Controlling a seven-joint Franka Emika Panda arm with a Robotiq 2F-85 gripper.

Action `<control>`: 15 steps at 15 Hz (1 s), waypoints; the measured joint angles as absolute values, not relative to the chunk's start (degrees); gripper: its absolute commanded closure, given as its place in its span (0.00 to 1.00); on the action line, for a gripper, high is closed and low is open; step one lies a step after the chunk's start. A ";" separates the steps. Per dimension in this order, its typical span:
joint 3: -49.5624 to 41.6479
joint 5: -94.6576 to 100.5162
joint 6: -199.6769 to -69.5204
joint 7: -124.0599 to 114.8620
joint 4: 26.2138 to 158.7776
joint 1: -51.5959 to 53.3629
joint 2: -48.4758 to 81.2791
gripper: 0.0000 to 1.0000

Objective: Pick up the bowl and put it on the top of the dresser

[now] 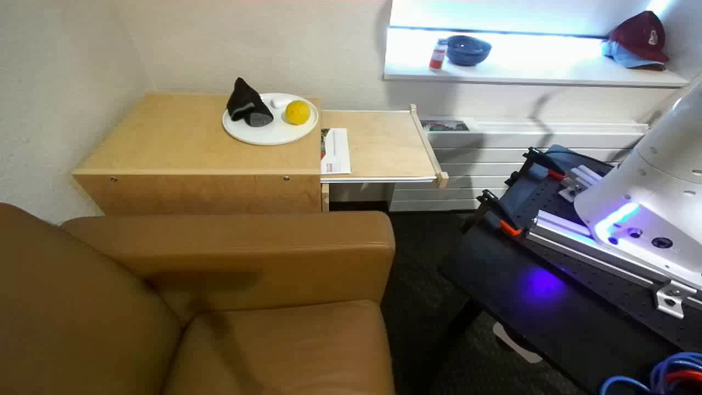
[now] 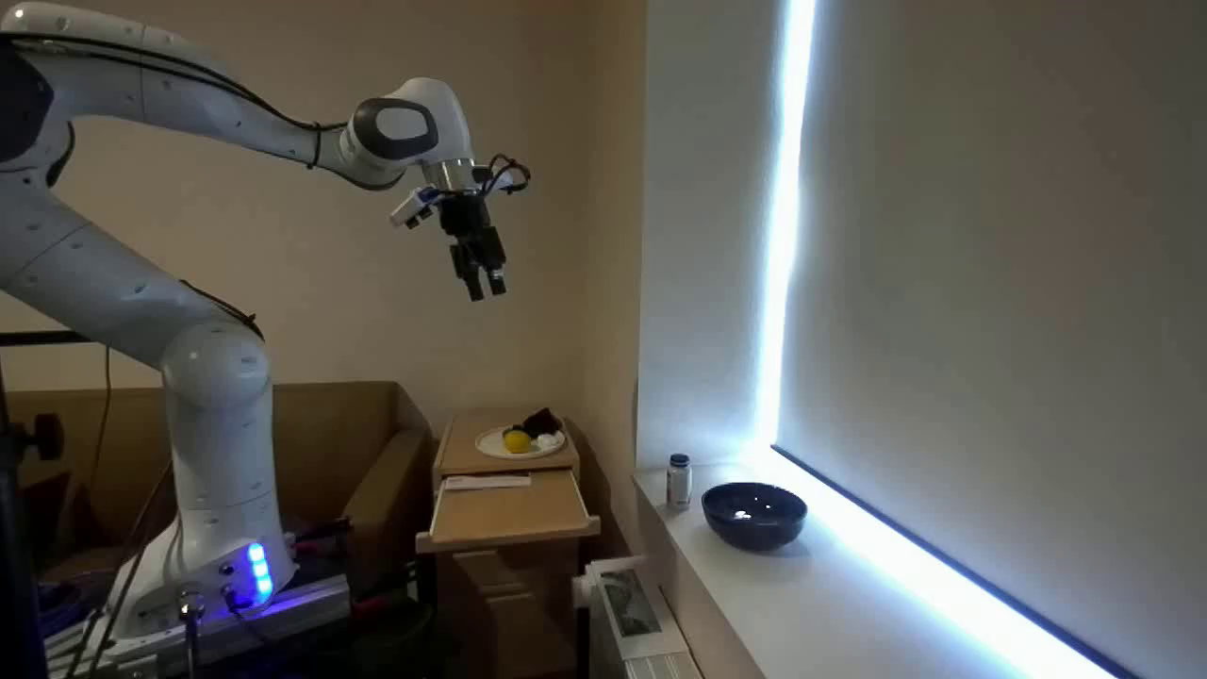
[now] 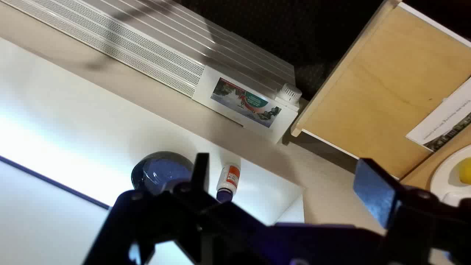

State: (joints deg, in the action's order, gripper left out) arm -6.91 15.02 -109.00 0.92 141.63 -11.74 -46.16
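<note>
The dark blue bowl [image 1: 468, 52] stands upright on the white windowsill, beside a small bottle. It shows in both exterior views [image 2: 754, 519]. In the wrist view the bowl [image 3: 160, 171] is partly hidden behind a gripper finger. The light tan dresser [image 1: 181, 140] stands past the couch arm, with a pull-out shelf extended; it also shows in an exterior view [image 2: 462, 455]. My gripper [image 2: 487, 292] hangs high in the air, pointing down, well above and apart from the bowl and the dresser. In the wrist view the gripper [image 3: 285, 180] has its fingers wide apart with nothing between them.
A white plate [image 1: 263, 137] with a yellow fruit and a dark object is on the dresser's right part. The pull-out shelf [image 1: 384, 145] holds a paper. The bottle [image 2: 679, 483] stands a little apart from the bowl's side. A dark red cap [image 1: 639, 38] sits on the sill. A radiator [image 3: 165, 62] is below.
</note>
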 measured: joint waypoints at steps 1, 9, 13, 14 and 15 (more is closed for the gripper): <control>-6.91 15.02 -109.00 0.91 141.63 -11.74 -46.16 0.00; -6.91 15.02 -109.00 0.90 141.63 -11.74 -46.16 0.00; -6.49 15.96 -108.95 0.97 141.64 -11.61 -46.25 0.00; -5.20 18.12 -108.95 0.49 141.71 -11.56 -46.41 0.00; -3.28 20.16 -108.85 -1.88 141.90 -11.61 -46.55 0.00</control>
